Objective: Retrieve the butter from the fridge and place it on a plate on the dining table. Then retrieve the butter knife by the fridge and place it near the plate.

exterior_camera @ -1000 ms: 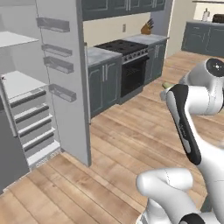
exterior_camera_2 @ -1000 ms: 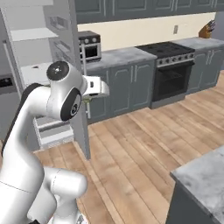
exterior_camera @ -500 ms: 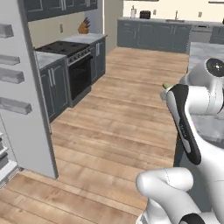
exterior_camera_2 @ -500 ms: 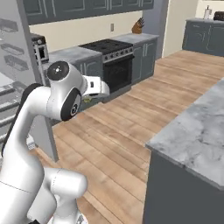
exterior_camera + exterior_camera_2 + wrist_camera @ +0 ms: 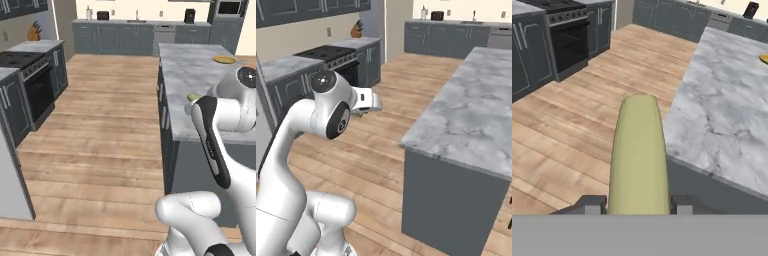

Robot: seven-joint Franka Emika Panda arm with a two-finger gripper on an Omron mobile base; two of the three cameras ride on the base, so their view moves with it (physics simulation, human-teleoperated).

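While my gripper [image 5: 638, 204] is clamped on the butter [image 5: 638, 155], the pale yellowish stick juts out between my fingertips [image 5: 592, 204], off the near edge of the dining table [image 5: 727, 120]. Plate [image 5: 224, 60] lies at the table's far end. No readable writing; the butter's gripped end is cut off.

A home kitchen: dark grey cabinets [image 5: 120, 37] line the far wall under a pale counter carrying small appliances, and a black oven range [image 5: 30, 82] stands at the left with a wooden knife block [image 5: 33, 33] beyond it. Light wood plank flooring [image 5: 100, 135] runs beside a long grey-veined marble-topped island counter [image 5: 192, 75] on the right.
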